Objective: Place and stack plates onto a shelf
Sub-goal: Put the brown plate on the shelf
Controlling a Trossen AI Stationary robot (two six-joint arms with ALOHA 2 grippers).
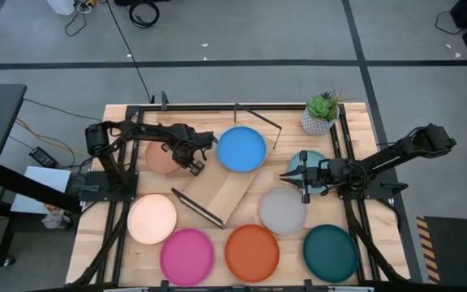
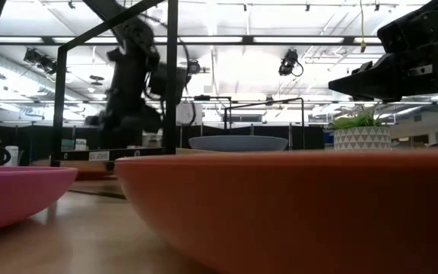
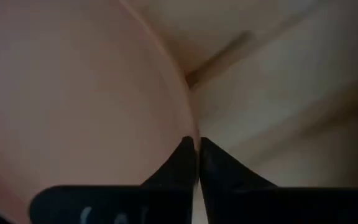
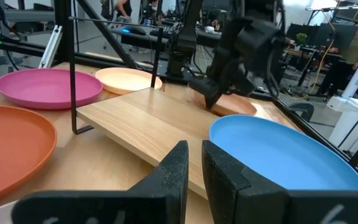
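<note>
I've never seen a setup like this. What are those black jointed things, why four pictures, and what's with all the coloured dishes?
They are two robot arms at a slatted table, each ending in a two-fingered tool. One picture looks straight down, one looks level from the tabletop, and two come from cameras on the arms' wrists.

On the table lie round plates: cream plate, pink plate, orange plate, dark teal plate, grey plate and a pale blue plate partly under the right arm. A wooden shelf with black wire ends carries a blue plate. A potted plant stands in a corner.

The left tool is closed on the rim of a tan plate. The right tool hovers slightly open, holding nothing.
</note>
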